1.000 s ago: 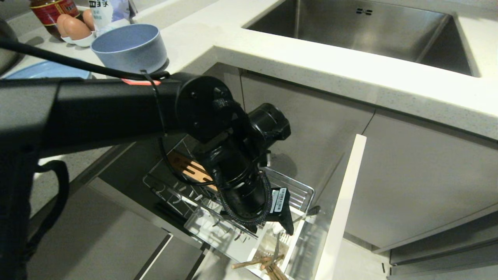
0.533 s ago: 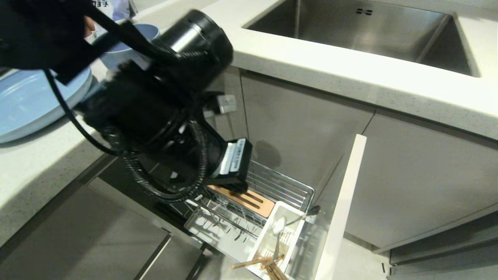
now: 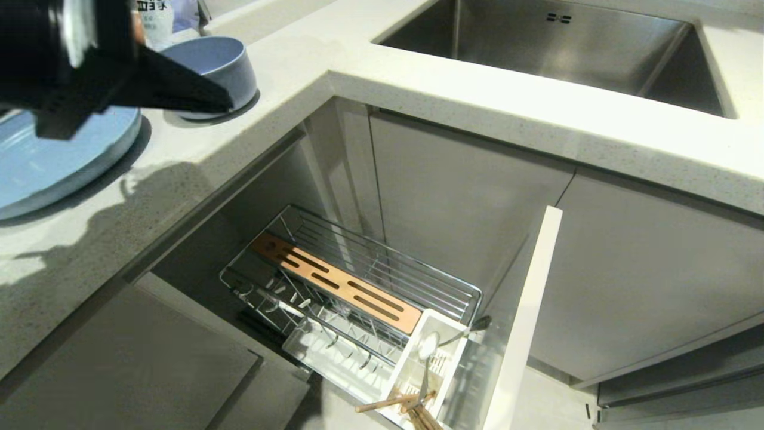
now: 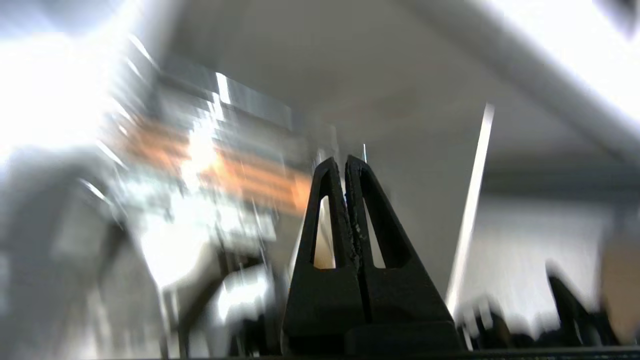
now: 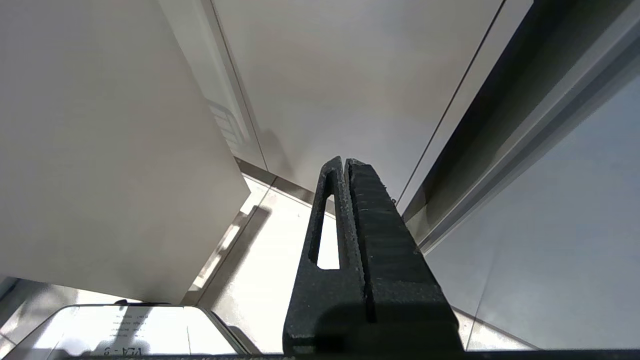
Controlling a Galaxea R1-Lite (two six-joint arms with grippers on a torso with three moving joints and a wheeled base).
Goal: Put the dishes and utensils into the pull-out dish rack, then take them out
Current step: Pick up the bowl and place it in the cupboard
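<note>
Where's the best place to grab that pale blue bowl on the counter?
Probably the rim of the pale blue round deep bowl, coming from above: it stands upright and open on the white counter, so one finger could drop inside the wall and one outside.

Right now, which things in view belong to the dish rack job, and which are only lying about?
Belong to the job:
pull-out dish rack
chopsticks
spoon
blue bowl
blue plate
left gripper

Lying about:
steel sink
white packet
</note>
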